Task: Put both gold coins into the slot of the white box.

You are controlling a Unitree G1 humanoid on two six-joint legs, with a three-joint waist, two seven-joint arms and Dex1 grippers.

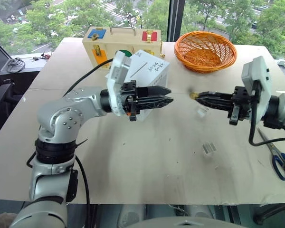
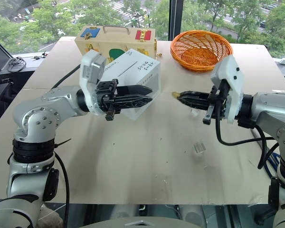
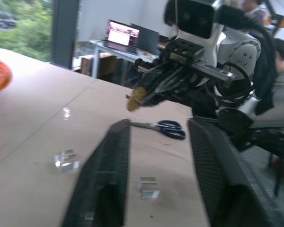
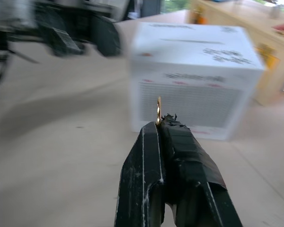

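Gold coin outside white box; basket behind.

White box sits upper-centre of the head view on the table, cube-like, turned corner-on; its top face carries the slot, a thin dark diagonal slit with dark handwriting near its right end, and the wrist view shows a grey-hatched side face. One gold coin (tiny shiny disc, seen edge-on in the wrist view) is pinched upright at the tips of the right gripper, centre-right of frame, above the table and just right of the box, not touching it.
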